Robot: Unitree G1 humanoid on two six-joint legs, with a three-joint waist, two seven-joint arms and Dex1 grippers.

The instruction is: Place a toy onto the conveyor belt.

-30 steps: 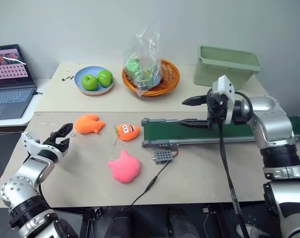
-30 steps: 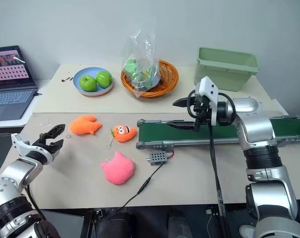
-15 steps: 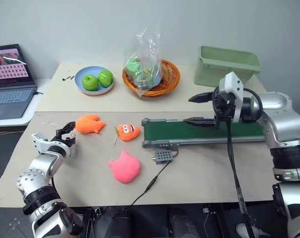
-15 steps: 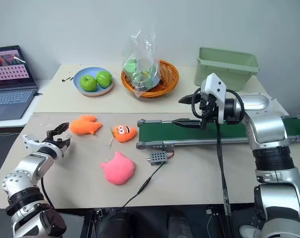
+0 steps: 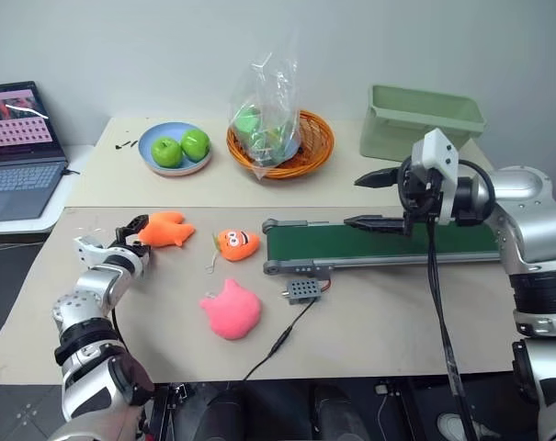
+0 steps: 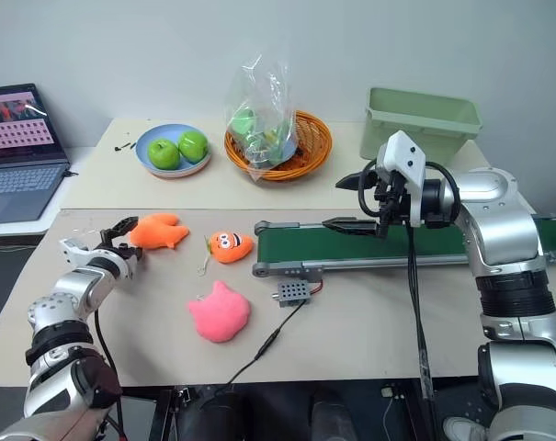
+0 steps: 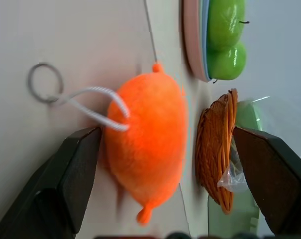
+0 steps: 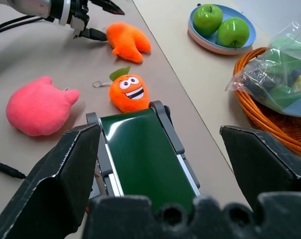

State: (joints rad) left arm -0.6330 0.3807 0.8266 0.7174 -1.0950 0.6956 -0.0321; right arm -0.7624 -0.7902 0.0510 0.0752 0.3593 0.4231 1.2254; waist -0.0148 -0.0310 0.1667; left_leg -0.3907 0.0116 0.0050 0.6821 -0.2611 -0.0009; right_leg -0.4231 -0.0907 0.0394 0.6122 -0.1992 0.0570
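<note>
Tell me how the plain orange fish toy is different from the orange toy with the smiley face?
The orange fish toy is flat and plain, with fins and a tail; the smiley orange toy is rounder, with a white-and-black face and a green leaf. The fish lies right by the left tool, whose fingers are open; the smiley one lies next to the conveyor belt. Both are orange plush lying on the table.

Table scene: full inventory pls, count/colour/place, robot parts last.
plush fish: 1, orange, table's left, by left gripper
face toy: 1, orange, off the belt's left end
plush blob: 1, pink, table front
conveyor belt: 1, dark green, table's right
apples: 2, green, on blue plate
basket: 1, orange, holds clear bag
bin: 1, pale green, back right
laptop: 1, far left
left gripper: open, at fish
right gripper: open, above belt
</note>
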